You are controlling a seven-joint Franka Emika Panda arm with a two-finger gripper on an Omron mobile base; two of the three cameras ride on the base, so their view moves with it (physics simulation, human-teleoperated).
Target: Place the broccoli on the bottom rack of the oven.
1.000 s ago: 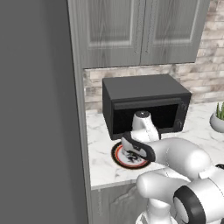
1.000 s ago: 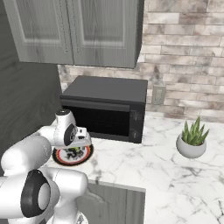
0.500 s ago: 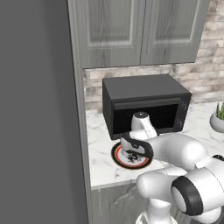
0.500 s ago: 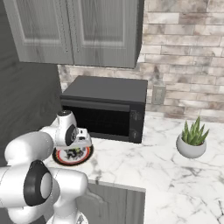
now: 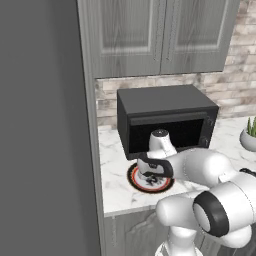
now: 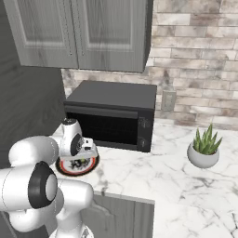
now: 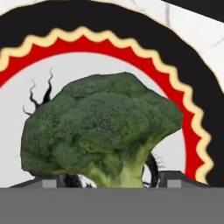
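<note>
The broccoli (image 7: 100, 127), a lumpy green floret, lies on a round plate with a red zigzag rim (image 7: 87, 39) and looms large in the hand view. My gripper (image 7: 111, 181) is right down over it, open, with a dark fingertip (image 7: 48, 181) on each side of the pale stem and a gap to each. From the base cameras the hand (image 5: 152, 170) hovers low over the plate (image 5: 131, 179) on the marble counter, and the floret is hidden under it. The plate (image 6: 93, 163) sits in front of a black countertop box. The oven and its bottom rack are out of view.
The black countertop box (image 5: 165, 115) (image 6: 111, 111) stands just behind the plate. A tall grey panel (image 5: 45, 125) walls off the left. Grey wall cabinets (image 6: 83, 32) hang overhead. A potted plant (image 6: 204, 148) sits on the counter to the right.
The hand has sunk a little lower and slightly left over the plate. The plate and the black box have stayed put.
</note>
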